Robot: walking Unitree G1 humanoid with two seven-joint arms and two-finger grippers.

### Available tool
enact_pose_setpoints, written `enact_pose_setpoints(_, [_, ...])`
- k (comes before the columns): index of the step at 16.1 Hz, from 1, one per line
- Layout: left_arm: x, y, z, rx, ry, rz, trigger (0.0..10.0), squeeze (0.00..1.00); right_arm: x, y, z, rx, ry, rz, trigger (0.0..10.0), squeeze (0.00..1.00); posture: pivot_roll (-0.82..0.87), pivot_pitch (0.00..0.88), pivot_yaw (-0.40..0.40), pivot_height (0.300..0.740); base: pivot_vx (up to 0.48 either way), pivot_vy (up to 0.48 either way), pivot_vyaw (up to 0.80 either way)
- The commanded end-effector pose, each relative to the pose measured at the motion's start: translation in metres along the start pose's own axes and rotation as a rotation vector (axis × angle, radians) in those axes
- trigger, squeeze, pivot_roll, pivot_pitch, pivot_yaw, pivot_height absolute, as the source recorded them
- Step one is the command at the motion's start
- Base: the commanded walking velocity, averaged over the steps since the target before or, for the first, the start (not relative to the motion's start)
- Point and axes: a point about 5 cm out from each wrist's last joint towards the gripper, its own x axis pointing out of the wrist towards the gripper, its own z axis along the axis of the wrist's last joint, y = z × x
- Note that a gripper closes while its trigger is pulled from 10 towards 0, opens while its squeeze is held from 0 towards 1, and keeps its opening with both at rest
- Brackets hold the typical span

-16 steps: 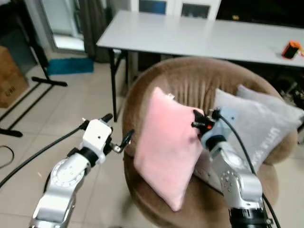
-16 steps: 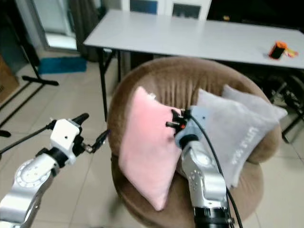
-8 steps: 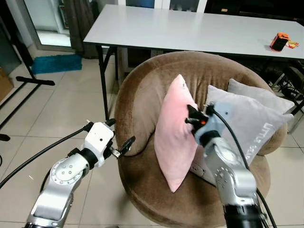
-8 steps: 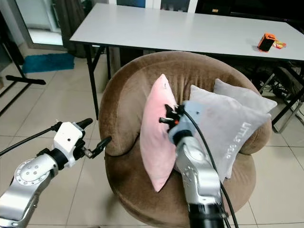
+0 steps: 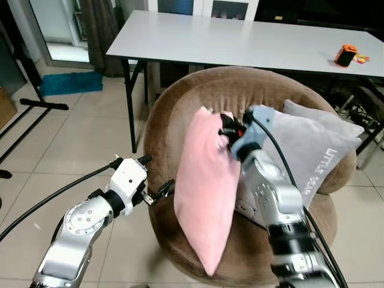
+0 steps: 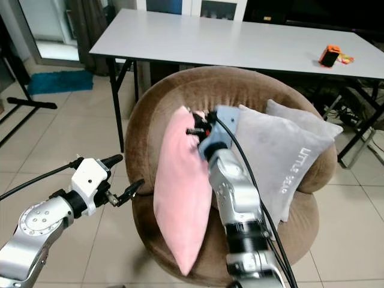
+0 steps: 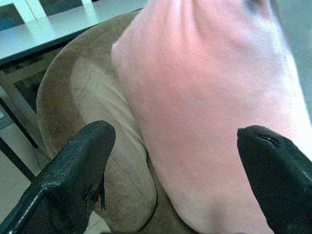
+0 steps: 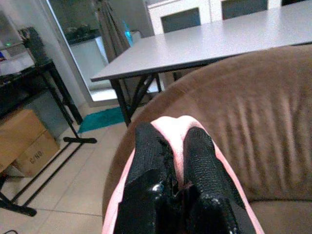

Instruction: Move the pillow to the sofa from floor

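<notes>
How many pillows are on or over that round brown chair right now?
3. A pink pillow hangs over the seat, pinched at its top by the right gripper. Two grey pillows lean on the backrest: the front one, another behind it, partly hidden.

I saw the pink pillow as soft matt cloth, the brown sofa as plush ribbed velvet, and the grey cushion as smooth fabric. The table looked matt; the floor glossy tile.

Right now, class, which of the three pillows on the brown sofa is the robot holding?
The pink pillow. The right gripper pinches its top edge, so it hangs over the sofa seat's front. The two grey pillows lean untouched against the backrest.
</notes>
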Motion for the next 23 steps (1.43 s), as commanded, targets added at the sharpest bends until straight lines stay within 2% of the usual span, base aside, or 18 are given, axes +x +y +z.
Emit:
enact_pose_setpoints(1, [-0.002,-0.001,0.003,0.004,-0.005,-0.017,10.0,0.00,0.006,-0.002,0.013,-0.013,-0.062,-0.003,10.0,0.00,0.08,0.000,-0.073,0.740,0.000,0.000,0.00])
enact_pose_setpoints(3, [-0.004,-0.002,0.002,0.009,0.001,-0.023,10.0,0.00,0.013,-0.006,0.013,-0.018,-0.061,-0.020,10.0,0.00,0.09,0.000,-0.075,0.740,0.000,0.000,0.00])
enact_pose_setpoints(5, [-0.007,-0.002,0.002,0.012,0.009,-0.035,10.0,0.00,0.018,-0.021,0.000,-0.011,0.003,-0.075,10.0,0.00,0.10,0.000,-0.071,0.740,0.000,0.000,0.00])
enact_pose_setpoints(7, [-0.008,-0.004,0.001,0.008,0.018,-0.056,10.0,0.00,0.017,-0.044,-0.030,-0.059,0.144,-0.154,10.0,0.00,0.10,0.000,-0.065,0.740,0.000,0.000,0.00])
enact_pose_setpoints(8, [-0.008,-0.005,0.000,0.001,0.029,-0.083,10.0,0.00,0.007,-0.065,-0.054,-0.086,0.249,-0.235,10.0,0.00,0.10,0.000,-0.057,0.740,0.000,0.000,0.00])
enact_pose_setpoints(10, [-0.007,-0.006,0.000,0.000,0.036,-0.102,10.0,0.00,0.001,-0.079,-0.065,-0.079,0.293,-0.306,10.0,0.00,0.10,0.000,-0.057,0.740,0.000,0.000,0.00])
enact_pose_setpoints(13, [-0.007,-0.006,0.001,0.005,0.040,-0.119,10.0,0.00,-0.004,-0.101,-0.061,-0.037,0.296,-0.435,10.0,0.00,0.09,0.000,-0.049,0.740,0.000,0.000,0.00])
enact_pose_setpoints(15, [-0.007,-0.007,0.001,0.005,0.041,-0.129,10.0,0.00,-0.003,-0.111,-0.051,-0.057,0.264,-0.487,10.0,0.00,0.09,0.000,-0.049,0.740,0.000,0.000,0.00])
enact_pose_setpoints(16, [-0.006,-0.007,0.001,-0.003,0.045,-0.149,10.0,0.00,-0.004,-0.125,-0.038,-0.053,0.207,-0.569,10.0,0.58,0.09,0.000,-0.038,0.740,0.000,0.000,0.00])
enact_pose_setpoints(17, [-0.006,-0.009,0.001,-0.018,0.054,-0.180,10.0,0.00,-0.005,-0.132,-0.029,-0.020,0.159,-0.594,10.0,1.00,0.09,0.000,-0.036,0.740,0.000,0.000,0.00])
enact_pose_setpoints(21, [-0.007,-0.012,0.001,-0.068,0.059,-0.243,10.0,0.00,-0.004,-0.137,-0.021,0.070,0.099,-0.585,10.0,1.00,0.08,0.000,-0.030,0.740,0.000,0.000,0.00])
enact_pose_setpoints(23, [-0.009,-0.016,0.006,-0.108,0.035,-0.309,10.0,0.00,-0.007,-0.140,-0.018,0.116,0.046,-0.583,10.0,1.00,0.08,0.000,-0.029,0.740,0.000,0.000,0.00])
